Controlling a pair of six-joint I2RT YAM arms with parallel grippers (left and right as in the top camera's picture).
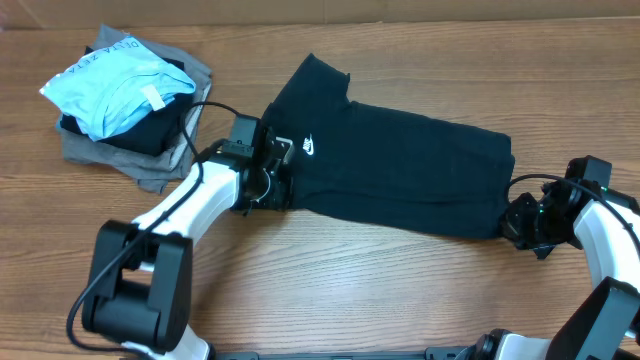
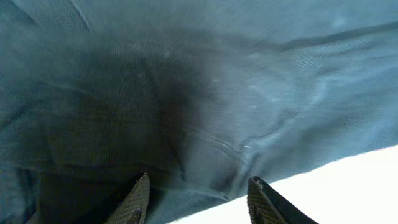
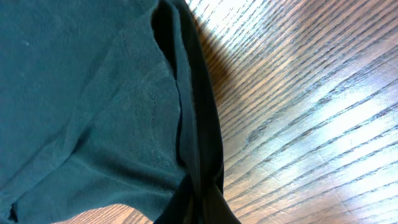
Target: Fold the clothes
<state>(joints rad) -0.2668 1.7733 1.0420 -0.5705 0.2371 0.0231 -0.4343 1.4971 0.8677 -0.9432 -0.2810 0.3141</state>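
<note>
you're mid-fold: the shirt lies in a long band across the middle of the desk, collar end left, hem toward the right edge. your right gripper is clamped on the hem. your left gripper sits at the collar end, jaws half apart, cloth against them but nothing visibly pinched. next, likely close left, then carry one end over the other.
</note>
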